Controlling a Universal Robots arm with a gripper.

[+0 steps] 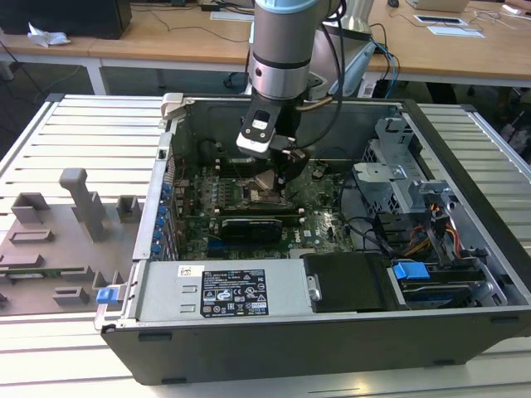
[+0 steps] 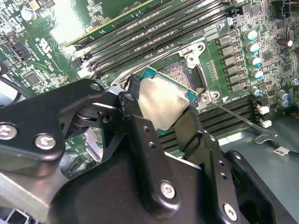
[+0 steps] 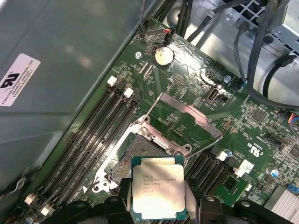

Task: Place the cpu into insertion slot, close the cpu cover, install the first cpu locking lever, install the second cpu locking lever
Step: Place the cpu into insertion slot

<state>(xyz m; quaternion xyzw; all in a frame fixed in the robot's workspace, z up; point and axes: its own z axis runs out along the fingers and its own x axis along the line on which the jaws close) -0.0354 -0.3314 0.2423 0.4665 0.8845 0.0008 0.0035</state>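
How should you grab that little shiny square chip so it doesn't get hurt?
Probably best: grip the cpu by two opposite side edges, coming from above its metal top, as the gripper does now. It is thin and flat, so the edges are all there is to pinch, and the underside stays free to face the slot.

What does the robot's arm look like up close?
The arm is a fat round tube, shiny silver-grey, with a pale blue band on top and a black ring lower down. A white block sits at its wrist, and black cables loop beside it. In the second wrist view the end effector is black metal, with two chunky fingers and silver screws.
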